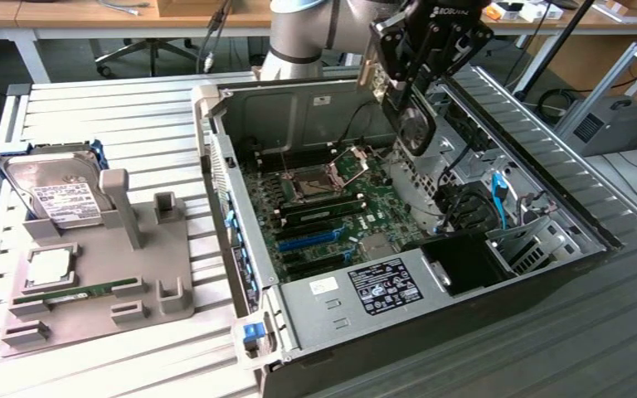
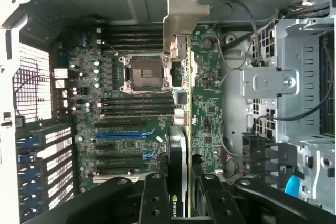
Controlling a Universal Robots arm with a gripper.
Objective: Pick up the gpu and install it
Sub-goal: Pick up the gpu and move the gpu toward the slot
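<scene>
The exterior view looks from high up and off to one side, slanting down over the table (image 1: 109, 108) and the open computer case (image 1: 296, 104). The wrist view hangs close above that case, facing straight down into it along the gpu (image 2: 177, 150) clamped between the jaws. The 2 views share the motherboard (image 1: 341, 220) and its CPU socket (image 1: 305, 182).

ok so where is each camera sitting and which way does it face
exterior view: off the arm, raised beside the open computer case, looking down into it; shows the arm and the end effector gripping the gpu.
wrist view: on the wrist, looking along the held gpu down at the motherboard; the fingers of the end effector show either side of the card.
shared: gpu, end effector, motherboard with its cpu socket, case interior.
</scene>
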